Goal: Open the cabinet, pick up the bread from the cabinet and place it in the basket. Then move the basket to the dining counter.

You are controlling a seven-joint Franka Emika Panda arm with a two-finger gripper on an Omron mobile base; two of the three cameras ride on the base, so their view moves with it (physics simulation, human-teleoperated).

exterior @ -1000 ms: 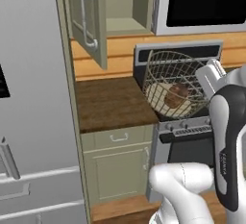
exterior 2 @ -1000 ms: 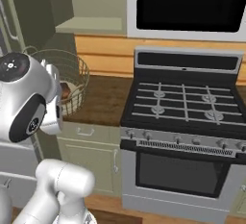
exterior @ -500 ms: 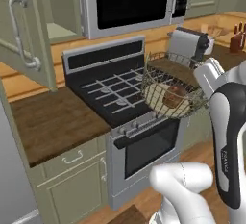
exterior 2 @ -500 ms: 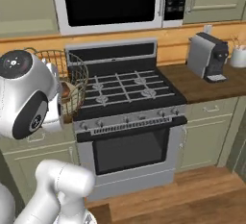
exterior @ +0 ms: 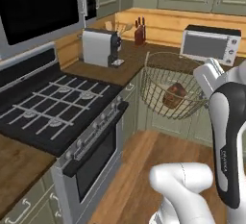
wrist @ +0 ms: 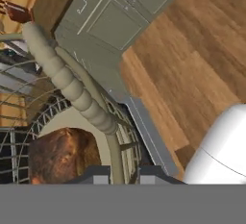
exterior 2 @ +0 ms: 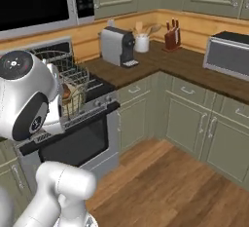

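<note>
We see the basket (exterior: 175, 87) held up in the air at the right centre of the left base view, with the bread (exterior: 174, 94) lying inside it on the pale base. In the hand view the end effector (wrist: 116, 171) sits at the bottom centre, its jaws closed on the basket's thick beige handle, the bread (wrist: 62, 154) just to the lower left of it. In the right base view the basket (exterior 2: 68, 82) shows at the left, partly behind the arm and in front of the stove (exterior 2: 73, 123).

We judge the first part done: the bread is in the basket and the basket is lifted. What is left is carrying it to the dining counter and setting it down. We cannot pick out that counter here; the brown tabletop (exterior: 139, 59) with the coffee machine (exterior: 100, 47) and toaster oven (exterior: 210, 44) lies beyond the basket.
</note>
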